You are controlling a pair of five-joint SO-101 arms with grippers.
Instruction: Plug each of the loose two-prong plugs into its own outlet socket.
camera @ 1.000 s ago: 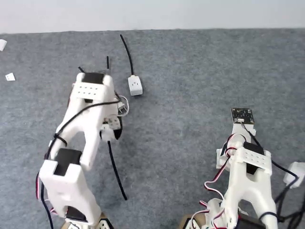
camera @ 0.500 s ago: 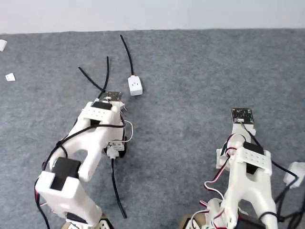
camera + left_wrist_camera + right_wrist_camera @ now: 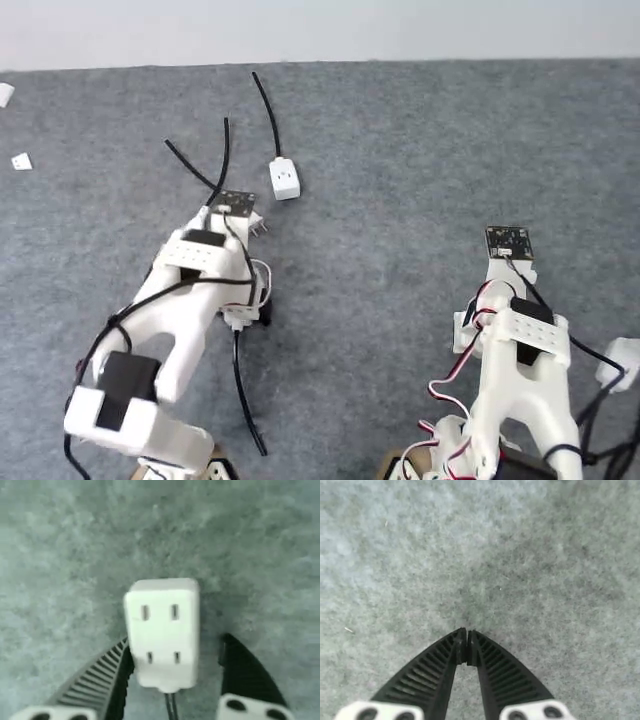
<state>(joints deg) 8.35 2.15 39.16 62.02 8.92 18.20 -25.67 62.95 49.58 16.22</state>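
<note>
White socket block [image 3: 161,630] is seen flat on the grey surface [image 3: 260,540], in its left half, slots up, with black cord [image 3: 170,707] trailing back between the jaws of the left gripper [image 3: 175,645]. The jaws are set wide around the block's cord end, one finger close against a side, the other clear; nothing is clamped. Right gripper [image 3: 466,645] is closed tight and empty, near the front right corner. Second socket [image 3: 284,180] is noted toward the far edge. The block is judged light, hard and smooth-sided, easily swung by its stiff cord; it is best taken across the long flat sides, slots left uncovered
</note>
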